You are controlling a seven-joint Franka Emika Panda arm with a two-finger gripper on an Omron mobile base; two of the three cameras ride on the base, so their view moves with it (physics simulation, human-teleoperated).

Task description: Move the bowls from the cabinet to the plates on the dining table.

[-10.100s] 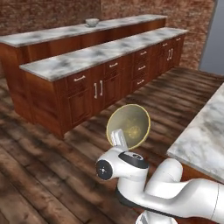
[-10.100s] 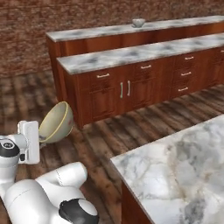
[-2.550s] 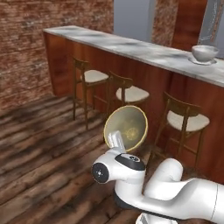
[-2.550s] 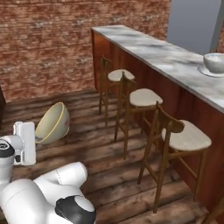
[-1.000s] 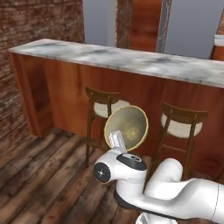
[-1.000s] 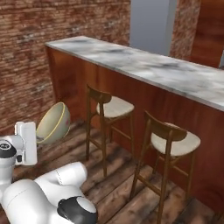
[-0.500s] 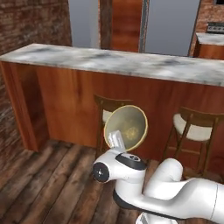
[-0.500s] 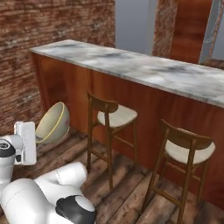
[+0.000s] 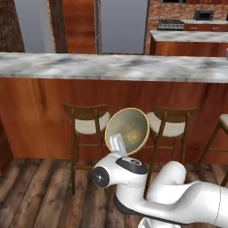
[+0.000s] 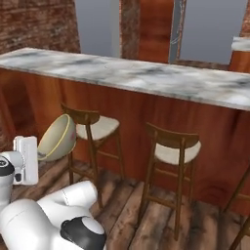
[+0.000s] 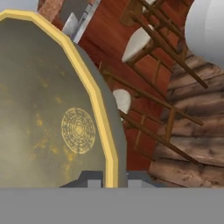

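Already my end effector was clamped on the bowl; the counter lay ahead, above it.

one bowl, three stools, one dining table

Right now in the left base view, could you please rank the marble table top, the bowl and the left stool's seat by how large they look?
1. Marble table top, spanning the whole view.
2. Bowl, held shut in the gripper; it is nearer the camera, so it looks inflated.
3. Left stool's seat, smallest, clearly smaller than the bowl, so that order is sure.
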